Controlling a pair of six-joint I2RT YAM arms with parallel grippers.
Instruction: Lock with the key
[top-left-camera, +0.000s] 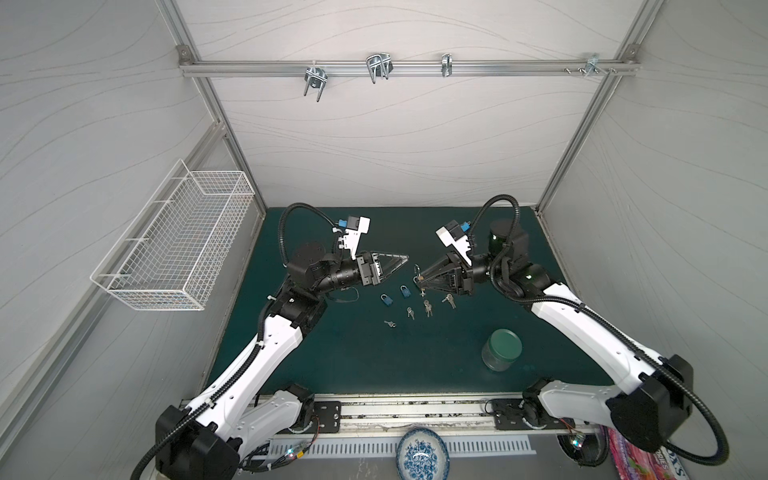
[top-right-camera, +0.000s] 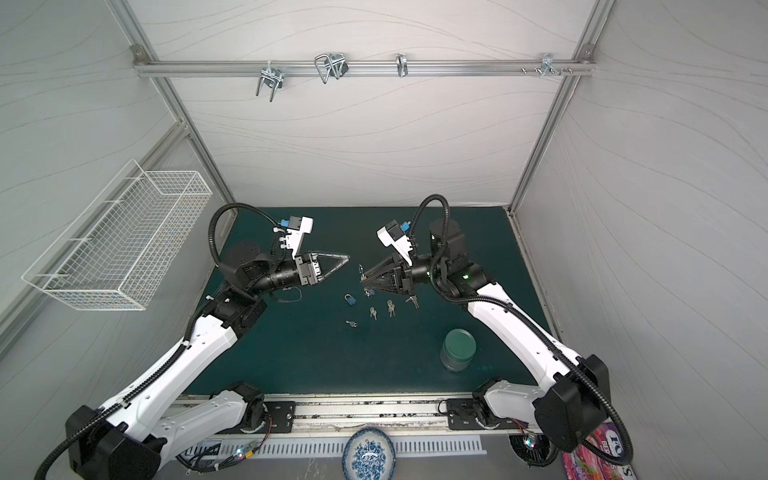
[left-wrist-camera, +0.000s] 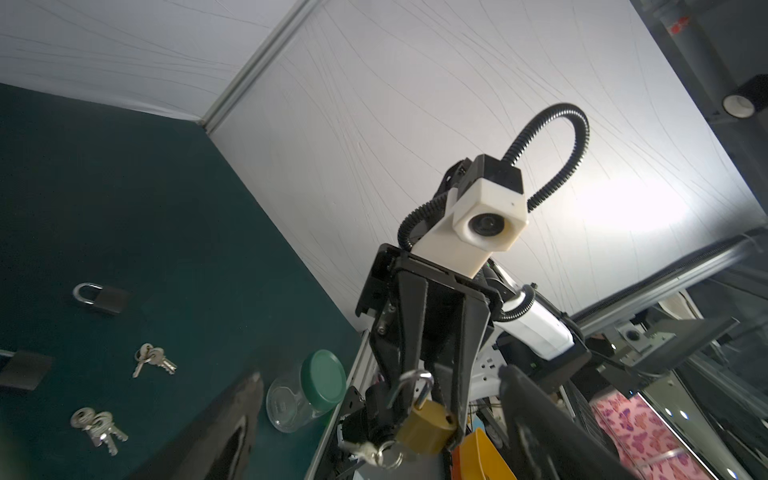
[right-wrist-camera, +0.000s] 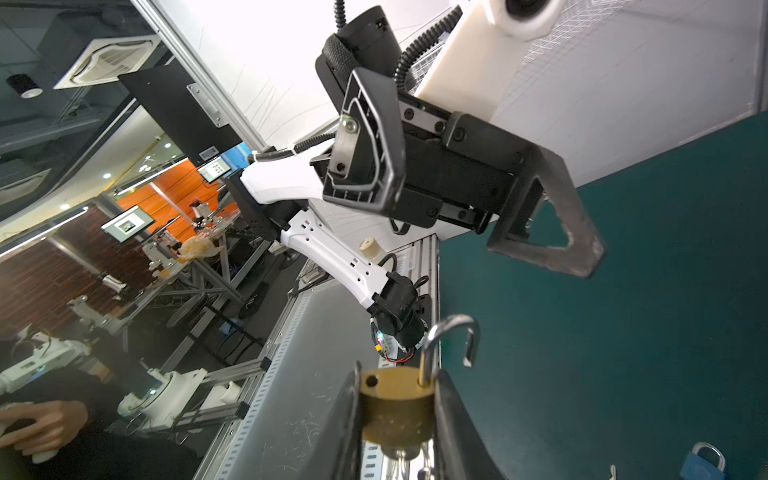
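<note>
And here's the brass padlock (right-wrist-camera: 397, 409) up off the tabletop (top-left-camera: 332, 357), pinched across its flat body by the right tool (top-left-camera: 420, 277), whose dark fingers (right-wrist-camera: 457, 432) press on either side of it. The steel shackle (right-wrist-camera: 451, 338) is popped and swung out, its free leg hanging clear of the hole in the body, so nothing is locked yet. Under the lock a key bunch (left-wrist-camera: 370, 451) dangles on its ring. One key looks seated in the keyway, though that spot is too dark to be sure. Facing it, the left tool (top-left-camera: 400, 263) is spread wide and empty, near the lock but not touching. My read on handling: this is a small, dense, rigid lump of metal, smooth-faced and likely slippery, so a squeeze across the broad faces is the right hold. The shackle is a thin, polished, curved rod that should pivot freely, better pushed at the crown of its arch than pinched. The keys look light and loose, likely to swing with any jolt. Down below, two blue padlocks (top-left-camera: 386, 300), several loose key bunches (top-left-camera: 428, 307) and a clear jar (top-left-camera: 500, 351) with a green lid lie on the dark green, matte surface.
</note>
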